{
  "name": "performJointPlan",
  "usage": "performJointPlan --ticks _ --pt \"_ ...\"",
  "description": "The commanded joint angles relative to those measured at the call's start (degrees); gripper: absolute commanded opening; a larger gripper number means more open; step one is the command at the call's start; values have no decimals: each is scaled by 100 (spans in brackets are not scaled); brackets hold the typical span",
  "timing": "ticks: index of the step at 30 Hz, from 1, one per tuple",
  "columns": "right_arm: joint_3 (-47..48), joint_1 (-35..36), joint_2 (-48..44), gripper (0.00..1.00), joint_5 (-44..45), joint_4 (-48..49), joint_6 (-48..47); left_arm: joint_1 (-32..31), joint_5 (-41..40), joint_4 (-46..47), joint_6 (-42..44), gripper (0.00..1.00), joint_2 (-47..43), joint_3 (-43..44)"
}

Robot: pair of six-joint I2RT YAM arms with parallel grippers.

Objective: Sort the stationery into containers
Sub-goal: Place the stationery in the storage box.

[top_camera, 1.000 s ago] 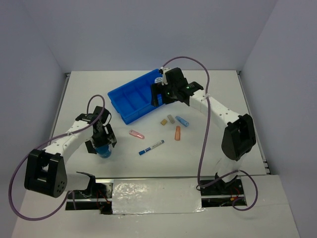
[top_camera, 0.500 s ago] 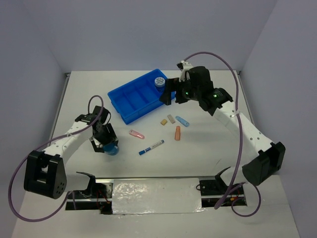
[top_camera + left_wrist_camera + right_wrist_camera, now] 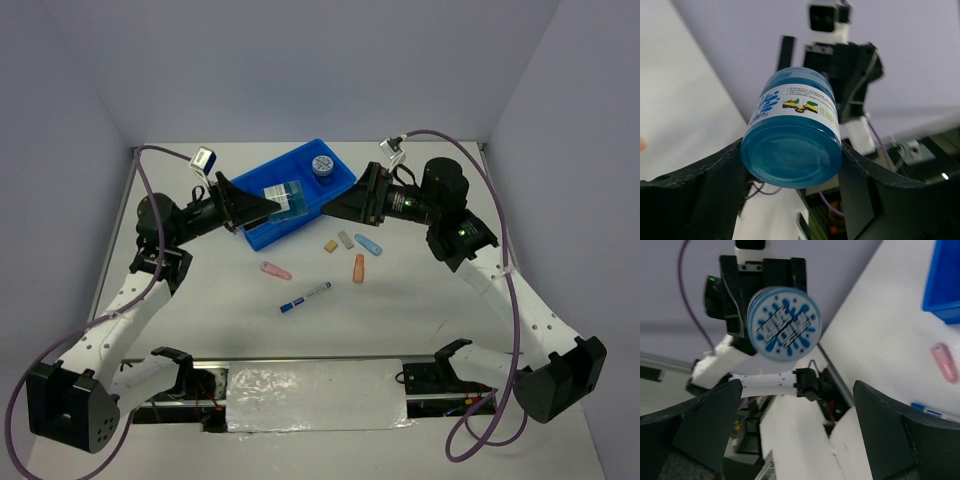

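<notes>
My left gripper (image 3: 275,200) is shut on a round teal-blue jar (image 3: 284,197) with a white label, held sideways in the air over the blue tray (image 3: 250,190) of three compartments. The left wrist view shows the jar (image 3: 792,145) wedged between both fingers. My right gripper (image 3: 335,207) hangs open and empty by the tray's right end, facing the jar's patterned lid (image 3: 784,324). A blue-white patterned roll (image 3: 322,165) lies in the tray's far-right compartment. On the table lie a pink piece (image 3: 275,270), a blue-and-white marker (image 3: 305,297), and orange (image 3: 359,267), tan (image 3: 330,245), grey (image 3: 346,240) and light-blue (image 3: 369,243) pieces.
White walls close the table at the back and sides. The two raised grippers face each other closely over the tray's near-right corner. Both arm bases sit at the near edge, with purple cables looping above them.
My left arm has lifted the jar off the table at the left and carried it up over the tray. The right gripper has left the roll in the tray and drawn back.
</notes>
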Motion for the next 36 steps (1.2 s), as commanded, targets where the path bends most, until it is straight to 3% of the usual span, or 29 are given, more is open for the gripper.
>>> performJointPlan --ticks 1,6,14,21,25,27,28,29,31,32,33,34,36 --pt "139 65 50 100 -473 1250 1082 -24 873 3433 -1577 0 161 -342" --pt "94 329 147 100 -544 1798 1584 -59 970 4371 -2117 0 478 -370" --pt "639 654 481 100 -255 955 1076 -94 1146 2335 -738 0 215 -36" --pt "770 838 858 96 -298 1041 1206 -112 1128 2008 -439 0 127 -141" --pt "824 935 947 79 -351 997 1180 -112 1032 1560 -166 0 74 -106" --pt "771 971 938 63 -386 1058 1206 -112 970 1410 9 0 65 -71" --pt "675 971 903 50 -403 1102 1250 -112 900 1235 80 0 56 -62" --pt "622 971 886 40 -430 1164 1285 -103 856 1138 159 3 30 -54" --pt "526 970 859 8 -447 1226 1312 -112 768 700 405 25 12 -10" --pt "499 953 850 4 -439 1217 1312 -112 646 523 519 39 -23 8" --pt "455 936 850 0 -447 1243 1294 -112 567 286 825 97 -40 69" --pt "463 874 859 0 -439 1209 1207 -77 461 -125 1097 99 -49 165" --pt "551 499 894 0 -308 746 962 46 -29 -2256 2414 99 3 761"
